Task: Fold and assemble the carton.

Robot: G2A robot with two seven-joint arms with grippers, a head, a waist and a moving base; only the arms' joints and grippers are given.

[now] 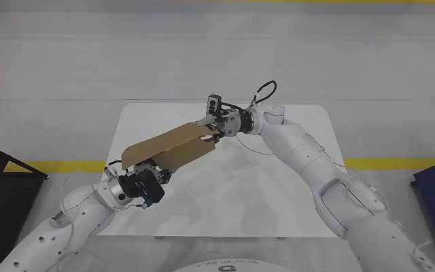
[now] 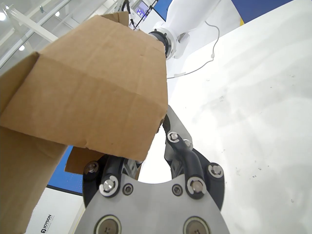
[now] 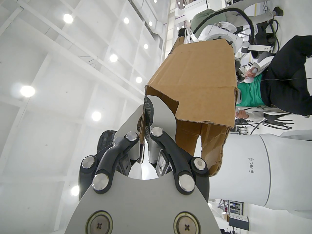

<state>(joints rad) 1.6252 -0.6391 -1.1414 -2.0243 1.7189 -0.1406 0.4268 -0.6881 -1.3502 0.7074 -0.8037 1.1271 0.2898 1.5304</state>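
Note:
A flattened brown carton (image 1: 173,144) hangs slanted above the white table (image 1: 272,197), stretched between both arms. My left gripper (image 1: 155,175) is closing at its lower near end at the table's left side. In the left wrist view the carton (image 2: 92,86) covers one finger, and its corner sits against the other finger (image 2: 174,125) of the left gripper (image 2: 156,132). My right gripper (image 1: 212,130) is at the carton's far upper end. In the right wrist view that gripper (image 3: 146,113) is shut on a thin flap edge of the carton (image 3: 202,81).
A thin white cable (image 2: 209,57) trails from the right arm onto the table. A dark frame (image 1: 13,178) stands on the floor left of the table, and a blue object (image 1: 425,182) sits at the right edge. The table's near right part is bare (image 1: 272,204).

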